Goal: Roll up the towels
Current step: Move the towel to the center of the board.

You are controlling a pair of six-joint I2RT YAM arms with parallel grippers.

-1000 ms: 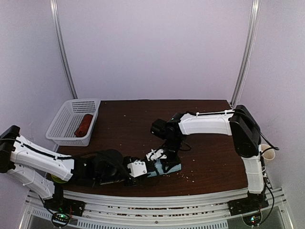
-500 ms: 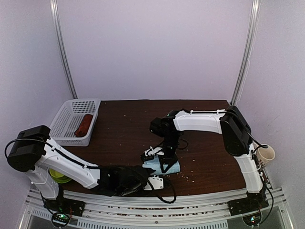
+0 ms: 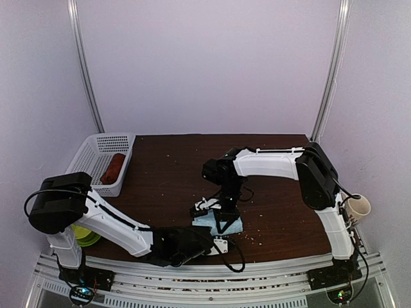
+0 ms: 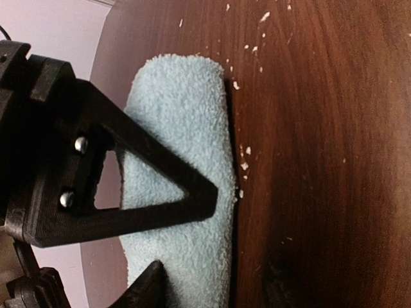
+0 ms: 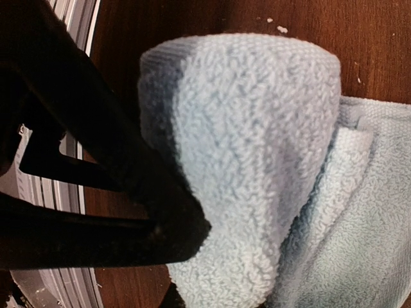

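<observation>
In the top view, the pale light-blue terry towel (image 3: pixel 235 226) lies partly rolled on the dark brown wooden table (image 3: pixel 173 167), toward 6 o'clock near the front edge. The right gripper (image 3: pixel 221 222) points down into it. The left gripper (image 3: pixel 221 245) sits low at the towel's 6 o'clock. At the table's 10 o'clock, a rust-red rolled towel (image 3: pixel 114 168) lies inside a white perforated plastic basket (image 3: pixel 87 160).

In the left wrist view, the blue roll runs from 12 to 6 o'clock. The right arm's black triangular finger (image 4: pixel 160 192) lies across it from 9 o'clock. The left arm's own fingertips (image 4: pixel 149 287) stand apart at the bottom edge, gripping nothing. White crumbs (image 4: pixel 244 165) dot the wood at the roll's 3 o'clock.

In the right wrist view, the thick roll fills the centre. The left arm's black finger (image 5: pixel 128 192) is at its 9 o'clock side. The right gripper's own fingertips are in the cloth at the bottom edge, so the jaws are clamped on the towel. A flat layer spreads toward 4 o'clock.
</observation>
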